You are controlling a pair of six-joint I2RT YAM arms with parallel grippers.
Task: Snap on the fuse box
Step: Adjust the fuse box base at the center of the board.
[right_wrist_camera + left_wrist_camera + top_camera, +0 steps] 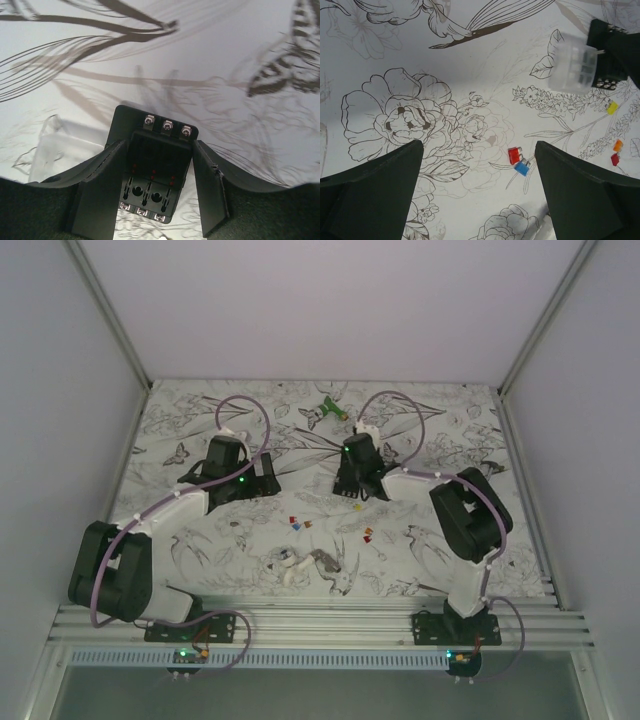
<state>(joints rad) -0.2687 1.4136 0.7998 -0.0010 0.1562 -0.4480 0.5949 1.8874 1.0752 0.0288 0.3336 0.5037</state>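
The fuse box [159,131] is a black block with slots and screw terminals. It sits between the fingers of my right gripper [161,165], which is shut on its two sides. A clear plastic cover [52,147] lies just to its left on the table. In the left wrist view the fuse box [609,52] and the clear cover [575,62] show at the top right. In the top view my right gripper [357,480] hides part of the box. My left gripper [479,150] is open and empty above the table, left of the box [228,476].
A red fuse [514,155] and a blue fuse [522,168] lie near the left gripper's right finger. Yellow [612,107], orange [618,145] and red fuses lie farther right. A green plastic object [328,410] is at the back. A white-and-grey clump [305,563] lies near the front.
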